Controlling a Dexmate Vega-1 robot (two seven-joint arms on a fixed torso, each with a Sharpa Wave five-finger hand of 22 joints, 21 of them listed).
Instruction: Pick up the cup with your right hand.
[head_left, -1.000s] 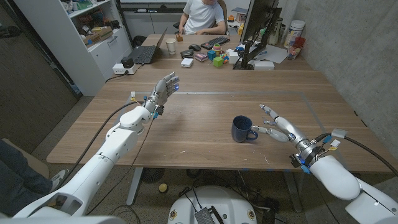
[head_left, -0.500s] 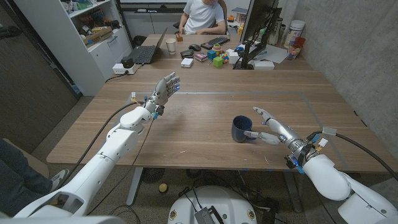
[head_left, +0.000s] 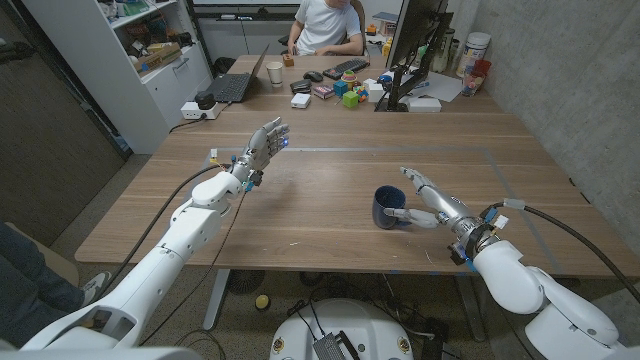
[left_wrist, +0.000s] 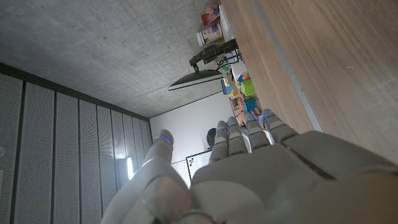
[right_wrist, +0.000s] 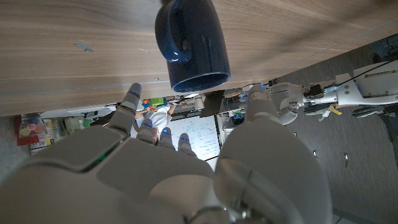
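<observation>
Tabletop (head_left: 330, 175) of brown wood is seen from above, and on it, toward the near edge and right of the middle, a dark blue cup (head_left: 388, 207) stands upright with its mouth open upward. Its handle is turned toward the right hand (head_left: 428, 205), which is held just beside it with fingers spread, nothing yet grasped; whether a fingertip touches the handle cannot be told. The left hand (head_left: 264, 142), open and raised, is well apart toward the left edge.
</observation>
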